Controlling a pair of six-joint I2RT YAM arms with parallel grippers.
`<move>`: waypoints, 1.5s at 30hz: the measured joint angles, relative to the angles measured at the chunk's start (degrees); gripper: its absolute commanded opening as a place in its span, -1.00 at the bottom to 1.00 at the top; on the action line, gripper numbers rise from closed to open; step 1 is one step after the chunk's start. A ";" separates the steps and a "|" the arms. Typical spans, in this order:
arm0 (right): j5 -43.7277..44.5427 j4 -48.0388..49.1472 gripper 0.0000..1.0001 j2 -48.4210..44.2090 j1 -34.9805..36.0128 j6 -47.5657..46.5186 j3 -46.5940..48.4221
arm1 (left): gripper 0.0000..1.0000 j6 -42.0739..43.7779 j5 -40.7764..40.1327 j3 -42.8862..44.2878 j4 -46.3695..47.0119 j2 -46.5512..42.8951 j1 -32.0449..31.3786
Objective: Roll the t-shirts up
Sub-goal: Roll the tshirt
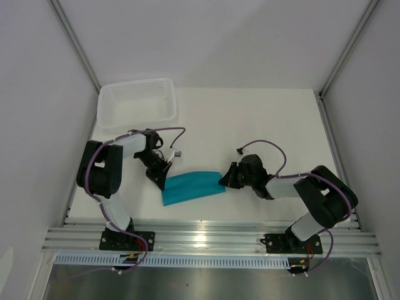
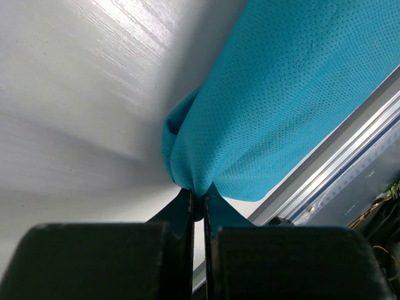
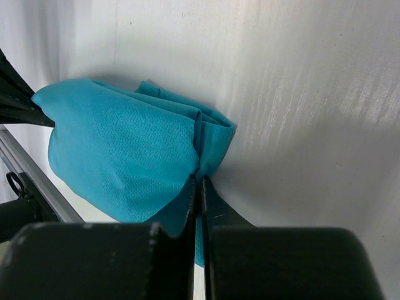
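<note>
Pinching t-shirt (image 1: pixel 192 186) at both ends.
My wrist views and the top view show left gripper (image 2: pixel 197 199) and right gripper (image 3: pixel 199 181) clamped on its cloth.

One shirt (image 1: pixel 190 186), one tray (image 1: pixel 137 103), two grippers.
The single shirt lies between the left gripper (image 1: pixel 162 180) and right gripper (image 1: pixel 222 181); the single tray sits beyond the left gripper; one table (image 1: pixel 262 119).

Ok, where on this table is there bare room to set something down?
Largest bare patch: the far right of the table, right of the white tray and beyond the t-shirt. A narrow bare strip runs between the t-shirt and the near rail. Crowded: the middle, where the left gripper and right gripper pinch the t-shirt's ends.
</note>
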 measured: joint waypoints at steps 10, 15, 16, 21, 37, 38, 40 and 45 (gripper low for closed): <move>0.85 -4.66 -1.00 -4.46 1.88 -1.62 -0.11 | -0.99 0.35 1.25 -1.46 2.40 -6.84 0.46; 1.57 -5.14 -1.00 -5.11 2.93 -2.16 -0.11 | -0.99 0.20 1.25 -1.60 4.81 -9.01 0.94; 1.70 -5.14 -1.00 -5.11 2.97 -2.14 -0.11 | -0.99 0.17 1.27 -1.60 4.96 -8.98 1.01; 2.32 -5.14 -1.00 -5.09 3.23 -2.10 0.02 | -0.99 -0.22 1.31 -1.49 5.44 -8.59 1.33; 13.29 -3.54 -1.00 -3.32 7.87 8.35 -0.15 | 0.27 -10.36 0.13 -2.51 11.78 -8.55 4.94; 13.64 -3.45 -1.00 -3.32 7.89 8.50 -0.20 | 0.36 -11.17 -0.61 -3.85 13.03 -10.16 4.94; 14.32 -3.30 -1.00 -3.34 7.91 8.81 -0.35 | 0.98 -12.39 -3.17 -6.12 14.82 -13.84 4.94; 15.37 -3.28 -1.00 -3.45 7.98 8.94 -0.50 | 0.99 -13.57 -10.25 -7.54 17.22 -26.51 5.27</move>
